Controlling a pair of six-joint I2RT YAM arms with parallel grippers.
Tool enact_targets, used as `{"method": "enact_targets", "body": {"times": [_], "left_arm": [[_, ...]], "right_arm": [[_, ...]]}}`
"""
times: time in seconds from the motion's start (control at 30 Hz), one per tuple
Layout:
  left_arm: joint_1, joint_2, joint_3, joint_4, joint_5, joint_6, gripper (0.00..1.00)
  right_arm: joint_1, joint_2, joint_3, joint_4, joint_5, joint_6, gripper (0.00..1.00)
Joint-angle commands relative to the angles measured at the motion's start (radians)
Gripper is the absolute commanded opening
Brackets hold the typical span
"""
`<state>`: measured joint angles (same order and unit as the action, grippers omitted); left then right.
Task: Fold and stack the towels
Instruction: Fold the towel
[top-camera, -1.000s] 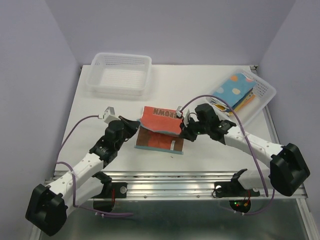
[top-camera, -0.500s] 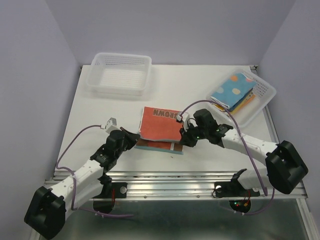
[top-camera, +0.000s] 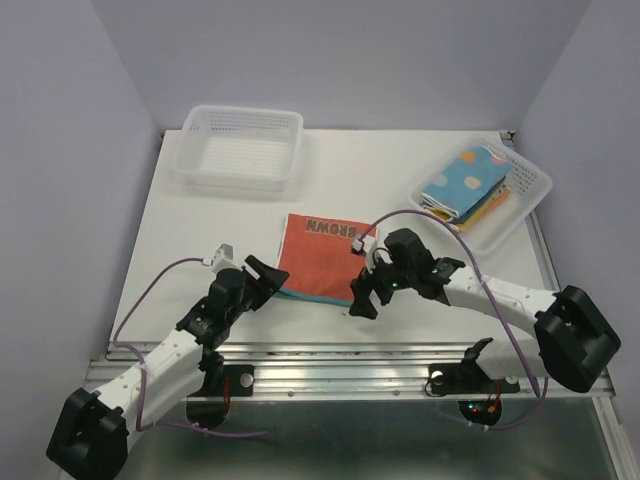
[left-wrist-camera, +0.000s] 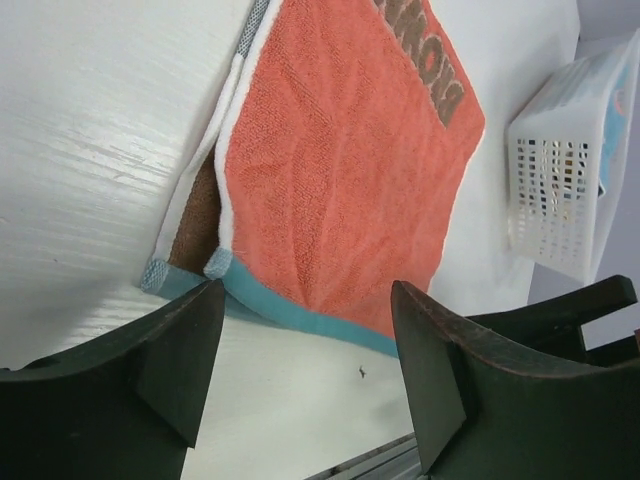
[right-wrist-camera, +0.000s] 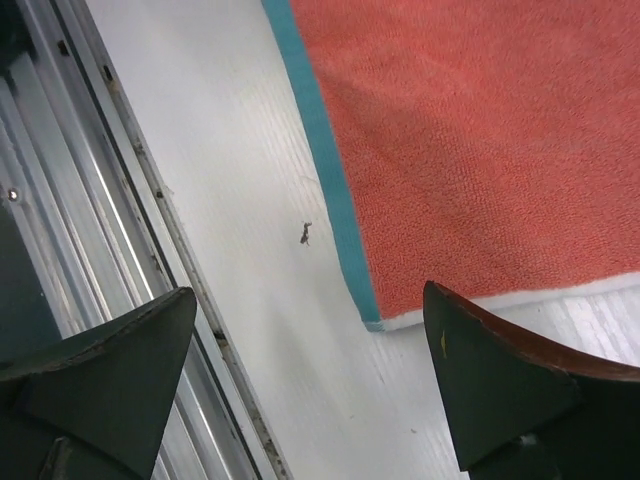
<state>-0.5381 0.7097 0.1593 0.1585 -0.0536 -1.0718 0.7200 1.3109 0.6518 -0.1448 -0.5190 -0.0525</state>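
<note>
Lying folded and flat near the middle of the table's (top-camera: 200, 240) near edge is the red-orange towel (top-camera: 322, 260). The left gripper (top-camera: 258, 285) gapes wide by its near-left corner and the right gripper (top-camera: 361, 296) wide by its near-right, both holding nothing. Other towels (top-camera: 465, 182) fill the basket (top-camera: 533, 190) at the far-right corner.

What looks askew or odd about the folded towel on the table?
The red-orange towel is folded unevenly: at its left edge the lower layer sticks out past the top layer. A small dark speck lies on the table beside its teal border.
</note>
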Motion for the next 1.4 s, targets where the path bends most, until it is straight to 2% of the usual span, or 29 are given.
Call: {"method": "enact_targets", "body": {"times": [0.0, 0.03, 0.1, 0.2, 0.3, 0.4, 0.47, 0.6, 0.7, 0.87, 0.9, 0.93, 1.13, 1.37], "left_arm": [[-0.008, -0.049, 0.057, -0.063, -0.002, 0.027, 0.78], [-0.008, -0.05, 0.078, -0.092, -0.035, 0.029, 0.97], [-0.008, -0.043, 0.158, -0.185, -0.074, 0.059, 0.99], [-0.008, 0.014, 0.265, -0.269, -0.187, 0.119, 0.99], [-0.008, 0.097, 0.357, -0.245, -0.186, 0.228, 0.99], [-0.008, 0.253, 0.465, -0.212, -0.163, 0.32, 0.99], [-0.008, 0.376, 0.547, -0.203, -0.184, 0.384, 0.99], [0.012, 0.56, 0.678, -0.192, -0.221, 0.449, 0.98], [0.047, 0.683, 0.745, -0.165, -0.19, 0.481, 0.93], [0.128, 0.865, 0.838, -0.137, -0.08, 0.533, 0.78], [0.138, 0.89, 0.85, -0.137, -0.059, 0.533, 0.77], [0.147, 0.91, 0.859, -0.129, -0.034, 0.545, 0.71], [0.168, 1.019, 0.922, -0.108, 0.004, 0.552, 0.69], [0.178, 1.108, 0.983, -0.106, -0.005, 0.544, 0.59]], "right_arm": [[0.004, -0.097, -0.003, 0.088, 0.003, 0.049, 1.0], [0.004, -0.11, 0.006, 0.093, 0.067, 0.092, 1.0], [0.004, -0.14, 0.043, 0.097, 0.166, 0.149, 1.0], [0.004, -0.154, 0.095, 0.094, 0.473, 0.245, 1.0], [0.004, -0.153, 0.112, 0.097, 0.658, 0.339, 1.0], [0.004, -0.145, 0.1, 0.136, 0.735, 0.388, 1.0], [0.002, -0.118, 0.112, 0.188, 0.737, 0.375, 1.0], [-0.007, -0.029, 0.189, 0.162, 0.744, 0.384, 1.0], [-0.045, 0.046, 0.247, 0.108, 0.789, 0.442, 1.0], [-0.094, 0.109, 0.267, 0.126, 0.786, 0.439, 1.0], [-0.099, 0.11, 0.27, 0.129, 0.783, 0.437, 1.0], [-0.103, 0.125, 0.272, 0.136, 0.771, 0.436, 1.0], [-0.151, 0.208, 0.296, 0.163, 0.717, 0.431, 0.99], [-0.192, 0.268, 0.318, 0.18, 0.668, 0.427, 0.91]]}}
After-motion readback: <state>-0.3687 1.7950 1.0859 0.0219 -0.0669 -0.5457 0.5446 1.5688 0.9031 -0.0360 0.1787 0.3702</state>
